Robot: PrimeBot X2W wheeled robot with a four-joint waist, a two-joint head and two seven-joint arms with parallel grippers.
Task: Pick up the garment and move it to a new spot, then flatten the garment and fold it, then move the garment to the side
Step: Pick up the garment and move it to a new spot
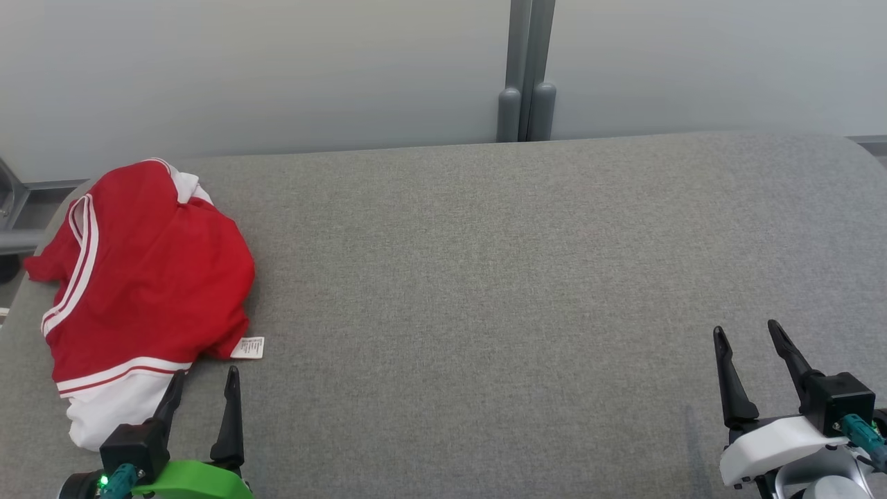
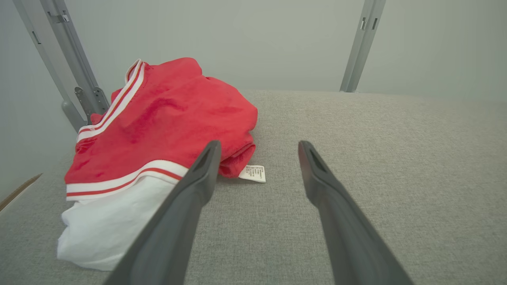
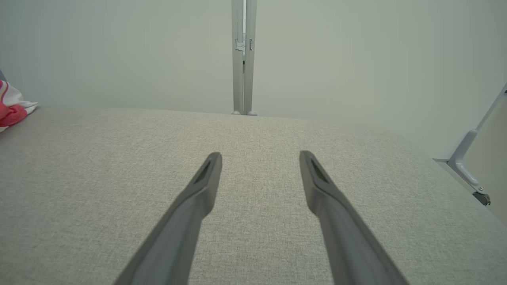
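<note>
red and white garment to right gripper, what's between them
Bare grey fabric surface from red and white garment to right gripper, in the head view.

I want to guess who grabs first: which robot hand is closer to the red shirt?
Left. The left gripper sits right by the near edge of the garment. The right gripper is far across the grey table. Both are open.

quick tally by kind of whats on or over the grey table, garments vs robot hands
garment: 1
robot hands: 2 (left hand, right hand, both open)
total: 3
</note>
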